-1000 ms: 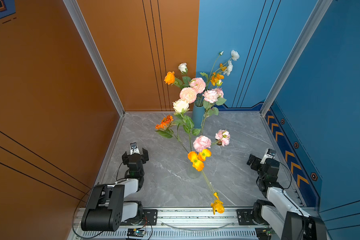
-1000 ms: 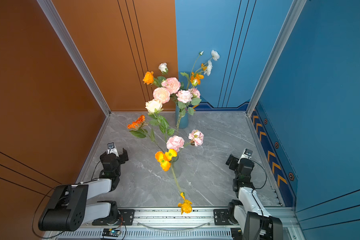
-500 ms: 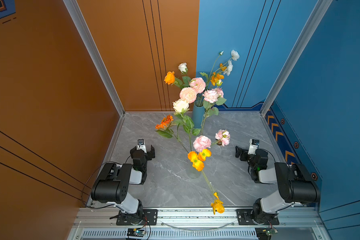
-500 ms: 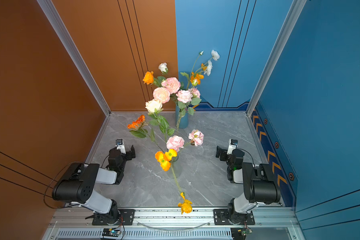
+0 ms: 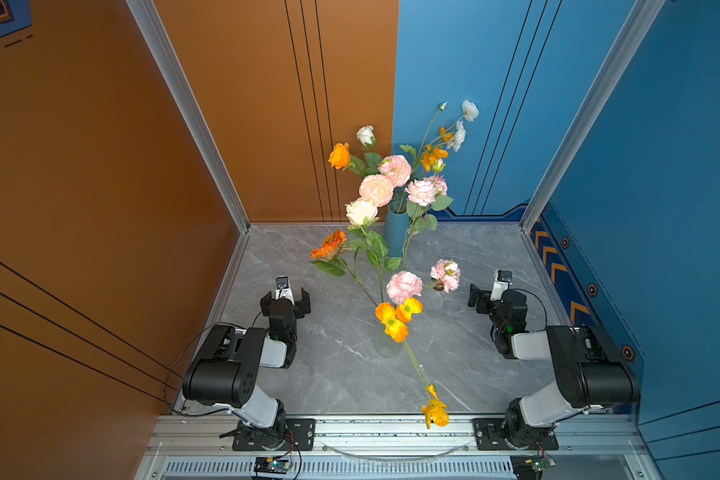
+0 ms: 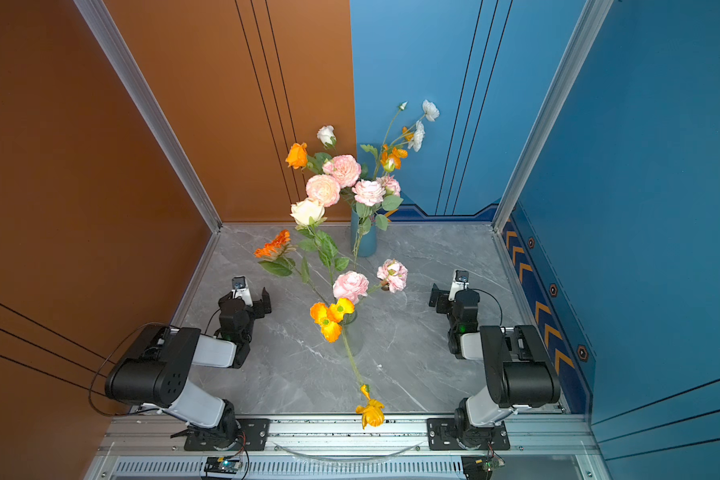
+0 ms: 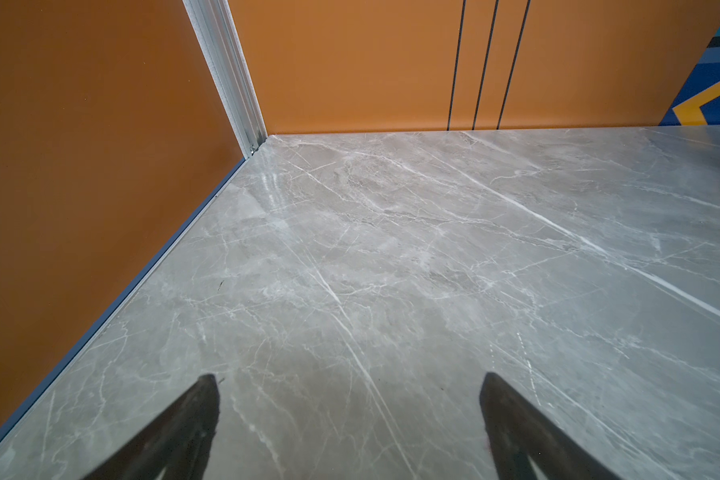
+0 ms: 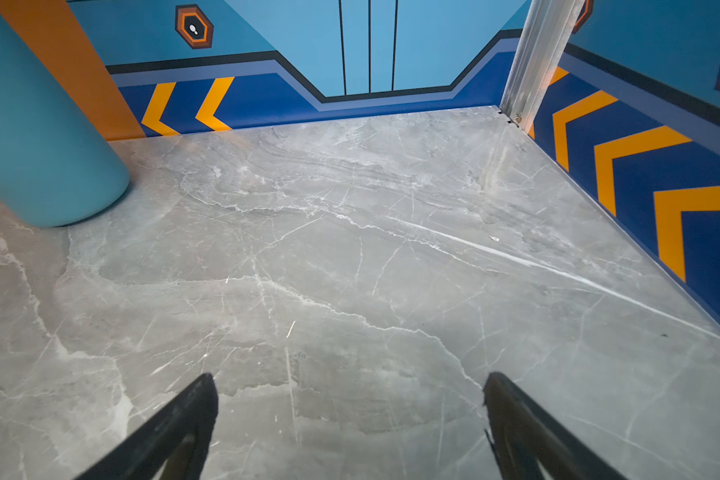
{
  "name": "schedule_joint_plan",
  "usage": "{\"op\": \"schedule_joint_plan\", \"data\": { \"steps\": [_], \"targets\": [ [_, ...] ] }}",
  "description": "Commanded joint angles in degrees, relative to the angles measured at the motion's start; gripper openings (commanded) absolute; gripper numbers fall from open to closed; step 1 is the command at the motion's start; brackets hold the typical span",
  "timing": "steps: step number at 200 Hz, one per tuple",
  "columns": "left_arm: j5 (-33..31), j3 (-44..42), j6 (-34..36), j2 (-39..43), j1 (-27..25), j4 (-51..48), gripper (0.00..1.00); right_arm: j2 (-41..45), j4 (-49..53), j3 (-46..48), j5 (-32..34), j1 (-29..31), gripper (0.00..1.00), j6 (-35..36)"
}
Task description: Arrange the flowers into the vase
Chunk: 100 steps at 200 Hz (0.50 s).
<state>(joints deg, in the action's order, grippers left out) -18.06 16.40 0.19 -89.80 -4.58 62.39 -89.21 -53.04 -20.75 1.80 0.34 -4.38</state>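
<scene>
Both of my grippers are spread wide and holding nothing. My left gripper (image 5: 285,296) sits on the left side of the grey table (image 5: 329,374), near the orange wall. Between its fingers (image 7: 196,415) I only see bare marble. My right gripper (image 8: 350,388) is the same deal on the right side: fingers far apart, nothing between them but tabletop. The blue vase (image 8: 46,145) is off to one side in its wrist view, well clear of the fingers.

Counts: two grippers, two vases. The blue vase stands upright at the back middle, and the glass vase (image 5: 385,347) stands mid-table between my two arms.

The flowers (image 5: 391,187) are all standing in one vase or the other. I count six pink blooms and one cream bloom in both top views. The orange and white ones overlap too much for an honest number, and the stems are a tangle. The tall bunch is in the blue vase. A cluster of orange blooms sits at the mouth of the glass vase with two pink ones just above. One orange bloom leans out on a long stem toward the front rail (image 5: 371,424).
</scene>
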Motion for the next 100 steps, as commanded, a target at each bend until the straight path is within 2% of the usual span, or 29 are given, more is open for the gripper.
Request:
{"op": "schedule_joint_plan", "data": {
  "steps": [1, 62, 69, 75, 83, 100],
  "targets": [
    [-0.7, 0.8, 1.0, -0.6, -0.5, 0.6, 0.98, 0.6, 1.0, -0.6, 1.5, 0.3, 1.0, 0.8],
    [0.8, 0.6, 2.1, -0.4, -1.0, 0.7, 0.98, 0.6, 0.9, -0.5, 1.5, 0.3, 1.0, 0.8],
    [-1.4, 0.7, 1.6, -0.4, -1.1, 0.7, 0.98, 0.6, 0.3, -0.2, 1.9, 0.1, 1.0, 0.5],
    [-5.6, 0.7, -0.1, -0.4, -1.0, 1.0, 0.98, 0.8, -1.3, 0.6, 3.3, -0.3, 1.0, -0.5],
    [-3.8, 0.2, -1.8, 0.2, 0.6, 0.9, 0.98, 1.0, -5.1, 2.8, 5.7, -1.2, 1.0, -2.8],
    [-1.6, -0.4, -2.9, 0.4, 2.1, 1.1, 0.98, 0.7, -13.9, 7.3, 5.0, -2.6, 1.0, -4.2]
  ]
}}
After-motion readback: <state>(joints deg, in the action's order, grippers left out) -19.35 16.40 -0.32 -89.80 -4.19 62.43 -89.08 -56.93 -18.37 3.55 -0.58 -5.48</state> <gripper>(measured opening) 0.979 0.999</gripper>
